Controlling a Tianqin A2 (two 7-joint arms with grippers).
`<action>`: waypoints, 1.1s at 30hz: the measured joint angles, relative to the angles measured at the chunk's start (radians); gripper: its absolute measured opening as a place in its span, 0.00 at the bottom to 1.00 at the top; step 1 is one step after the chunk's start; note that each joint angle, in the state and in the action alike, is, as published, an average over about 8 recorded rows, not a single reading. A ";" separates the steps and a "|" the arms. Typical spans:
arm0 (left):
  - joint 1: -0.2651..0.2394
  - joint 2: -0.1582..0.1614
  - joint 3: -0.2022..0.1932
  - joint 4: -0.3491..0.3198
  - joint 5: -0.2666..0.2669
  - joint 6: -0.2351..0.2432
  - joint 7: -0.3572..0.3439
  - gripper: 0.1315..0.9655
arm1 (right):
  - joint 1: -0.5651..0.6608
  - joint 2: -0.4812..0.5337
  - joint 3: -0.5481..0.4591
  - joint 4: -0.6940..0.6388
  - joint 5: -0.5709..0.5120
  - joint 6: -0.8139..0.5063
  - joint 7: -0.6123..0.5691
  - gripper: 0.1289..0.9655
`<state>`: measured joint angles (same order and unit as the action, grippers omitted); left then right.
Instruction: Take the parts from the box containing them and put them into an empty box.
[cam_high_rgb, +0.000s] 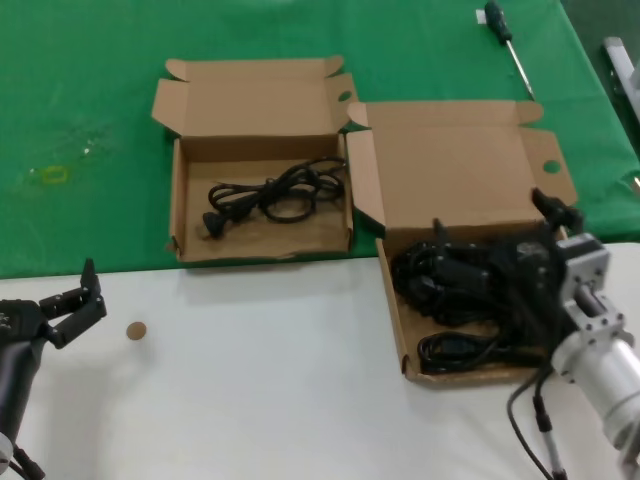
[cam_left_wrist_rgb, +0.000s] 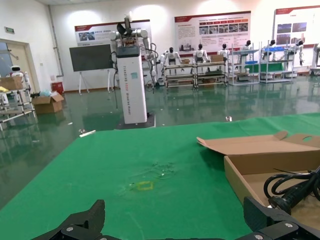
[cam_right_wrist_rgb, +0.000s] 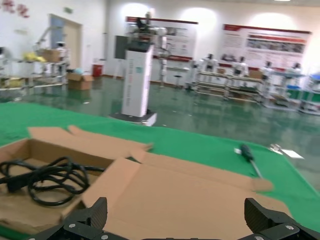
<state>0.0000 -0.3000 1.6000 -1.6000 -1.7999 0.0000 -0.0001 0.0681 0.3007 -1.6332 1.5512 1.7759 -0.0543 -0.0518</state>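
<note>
**Right arm over the full box, left arm waiting at the table's near edge**

A green cloth (cam_high_rgb: 90, 120) covers the far half of the table, and a bare white tabletop (cam_high_rgb: 260, 390) takes the near half. The larger brown cardboard mailer box (cam_high_rgb: 460, 165) sits to the right, straddling the line where green meets white, its tall lid panel standing open behind the tray and a round hole showing in its right side flap. Inside its tray lies a dense heap of black power cords (cam_high_rgb: 450, 290), glossy cables tangled together. Just beside it on the left, lying on the green cloth, is the smaller shallow brown cardboard box (cam_high_rgb: 195, 150); its short lid is folded back, and one wound black power cord with a moulded plug (cam_high_rgb: 275, 195) already rests on its floor.

The right gripper (cam_high_rgb: 545, 235), black on a silver wrist, sits at the right side of the larger box, over the heap of cords. In the right wrist view its fingertips (cam_right_wrist_rgb: 87, 217) stand wide apart with nothing between them. The left gripper (cam_high_rgb: 75, 300) is held raised at the near left over the white tabletop, well apart from both boxes, its fingers spread and empty.

A black-handled screwdriver (cam_high_rgb: 508, 40) lies on the green cloth behind the larger box. A small round brown disc (cam_high_rgb: 136, 330) sits on the white tabletop near the left gripper.
</note>
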 joint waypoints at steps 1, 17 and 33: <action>0.000 0.000 0.000 0.000 0.000 0.000 0.000 1.00 | -0.010 0.000 0.005 0.007 0.003 0.008 0.007 1.00; 0.000 0.000 0.000 0.000 0.000 0.000 0.000 1.00 | -0.037 0.000 0.018 0.027 0.013 0.030 0.028 1.00; 0.000 0.000 0.000 0.000 0.000 0.000 0.000 1.00 | -0.037 0.000 0.018 0.027 0.013 0.030 0.028 1.00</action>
<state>0.0000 -0.3000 1.6000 -1.6000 -1.8000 0.0000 0.0000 0.0309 0.3003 -1.6150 1.5780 1.7891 -0.0244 -0.0233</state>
